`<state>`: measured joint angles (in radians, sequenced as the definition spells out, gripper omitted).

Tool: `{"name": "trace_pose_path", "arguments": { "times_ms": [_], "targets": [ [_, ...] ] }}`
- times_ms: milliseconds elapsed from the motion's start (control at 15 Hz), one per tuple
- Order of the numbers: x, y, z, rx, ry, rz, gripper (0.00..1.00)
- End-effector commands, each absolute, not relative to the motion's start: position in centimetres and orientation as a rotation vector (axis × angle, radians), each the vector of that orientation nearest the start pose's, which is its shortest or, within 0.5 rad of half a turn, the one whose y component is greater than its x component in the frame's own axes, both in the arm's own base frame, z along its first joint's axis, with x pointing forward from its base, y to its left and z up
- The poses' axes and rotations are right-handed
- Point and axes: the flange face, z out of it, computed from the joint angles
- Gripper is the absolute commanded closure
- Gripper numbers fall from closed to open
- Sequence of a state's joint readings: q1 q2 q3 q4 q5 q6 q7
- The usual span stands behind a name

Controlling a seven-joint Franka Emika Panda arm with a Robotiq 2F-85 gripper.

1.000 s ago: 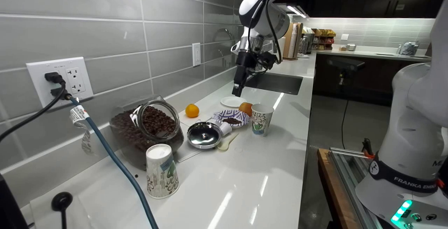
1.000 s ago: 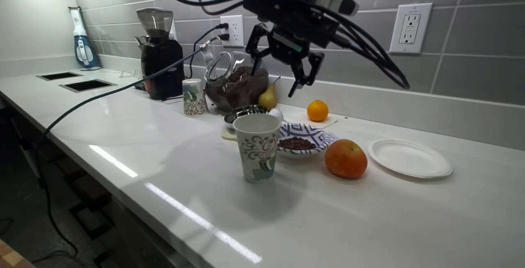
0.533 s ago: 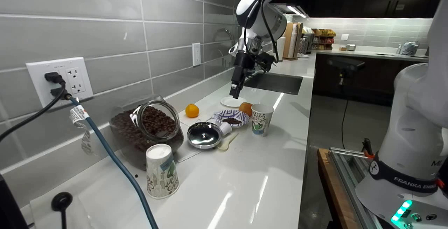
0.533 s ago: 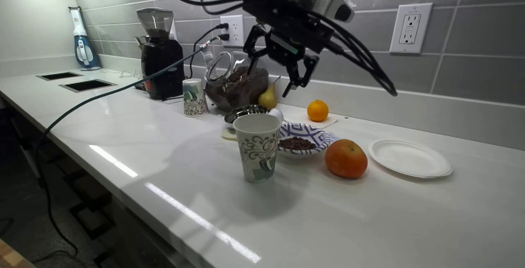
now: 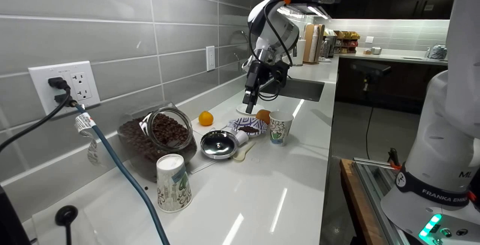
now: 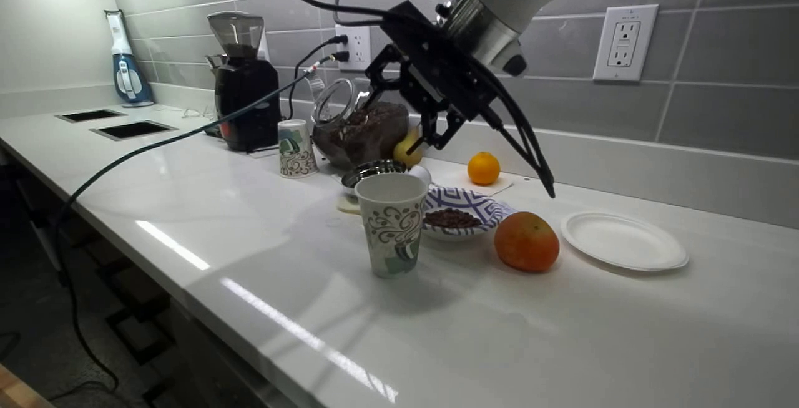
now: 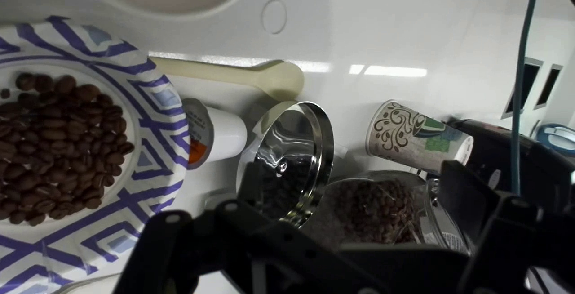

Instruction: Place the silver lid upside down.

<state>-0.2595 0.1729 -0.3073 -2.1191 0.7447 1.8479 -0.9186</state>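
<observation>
The silver lid (image 5: 219, 144) lies on the counter beside the bean jar, tilted, its shiny hollow side with a small central stud showing. It also shows in the wrist view (image 7: 292, 154), and in an exterior view (image 6: 373, 170) it is partly hidden behind a paper cup. My gripper (image 5: 249, 108) is open and empty, in the air above and behind the lid, tilted. In an exterior view the gripper (image 6: 393, 124) has its fingers spread in front of the jar. In the wrist view one finger (image 7: 251, 179) overlaps the lid's lower left edge; the jaws touch nothing visible.
A bean jar (image 5: 157, 136), a coffee pod (image 7: 228, 133) and a pale spoon (image 7: 278, 79) lie close around the lid. Nearby are a patterned bowl of beans (image 6: 465, 199), a paper cup (image 6: 392, 227), an upturned cup (image 5: 173, 185), an orange (image 6: 484, 168) and a red fruit (image 6: 526, 242).
My gripper has come slightly lower and tilted more, its fingers swinging toward the jar and lid side. It stays open. The lid and the other objects have not moved.
</observation>
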Motion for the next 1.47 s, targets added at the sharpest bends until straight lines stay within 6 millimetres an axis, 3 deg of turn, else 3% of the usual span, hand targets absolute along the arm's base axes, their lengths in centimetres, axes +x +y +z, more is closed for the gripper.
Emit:
{"name": "trace_pose_path", "arguments": {
  "times_ms": [0, 400, 733, 1200, 1267, 1400],
  "targets": [
    [48.9, -25.1, 30.1, -2.341, 0.022, -0.133, 0.00],
    [51.1, -25.0, 27.6, -2.350, 0.013, -0.101, 0.00],
    [53.1, -24.1, 26.8, -2.383, 0.004, -0.083, 0.00],
    [54.8, -22.6, 24.9, -2.436, -0.002, -0.079, 0.41],
    [54.9, -22.5, 24.7, -2.443, -0.003, -0.077, 0.45],
    [55.1, -22.3, 24.2, -2.457, -0.006, -0.076, 0.41]
  ]
}}
